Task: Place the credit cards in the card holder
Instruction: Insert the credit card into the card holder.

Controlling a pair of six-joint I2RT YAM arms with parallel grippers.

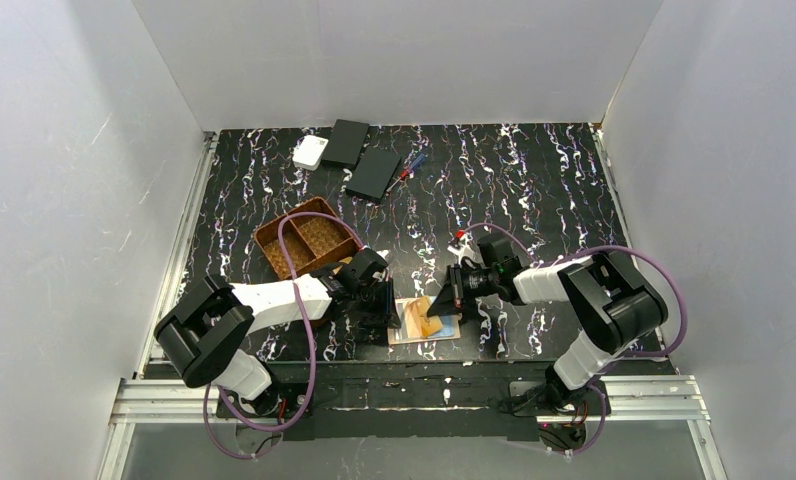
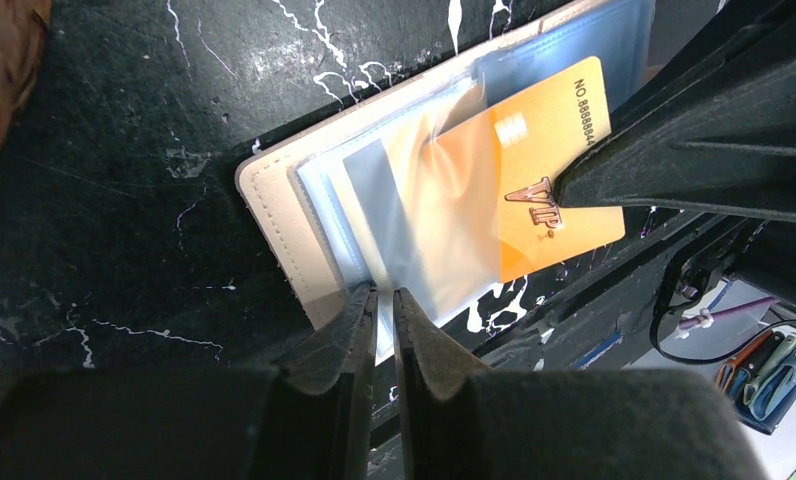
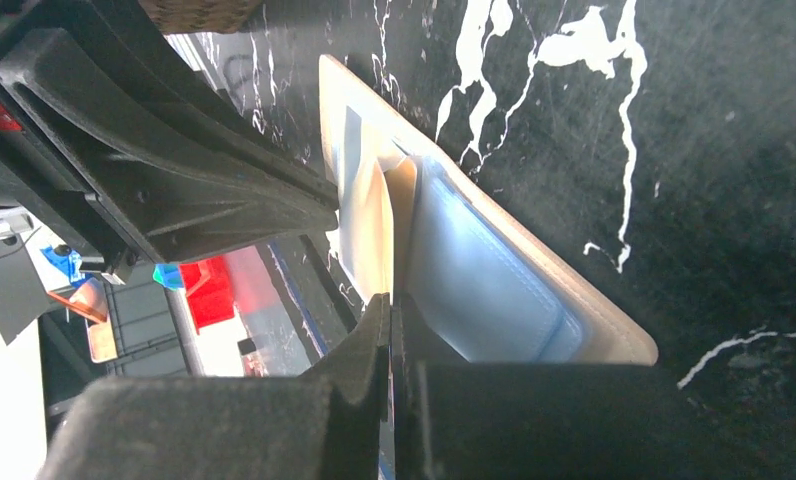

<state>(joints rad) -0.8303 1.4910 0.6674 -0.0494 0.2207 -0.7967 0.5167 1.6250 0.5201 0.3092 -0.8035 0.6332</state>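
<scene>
A black table (image 1: 534,200) veined with white sits between plain white walls (image 1: 394,60). At the far side lie a small white square box (image 1: 310,152) and two flat black boxes (image 1: 346,142). A brown woven divided tray (image 1: 270,240) stands beside the left arm. The tan-beige folding card holder (image 1: 424,328) lies open at the near edge. The left gripper (image 2: 384,293), nearly closed, nips its clear pocket. The right gripper (image 3: 391,300), clenched, pinches an orange-gold plastic credit card (image 2: 534,200) that sits partly under that pocket.

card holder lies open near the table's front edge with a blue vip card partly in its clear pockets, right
Not blue: the left wrist view shows the VIP card is orange-gold. The rest holds for the card holder.
</scene>
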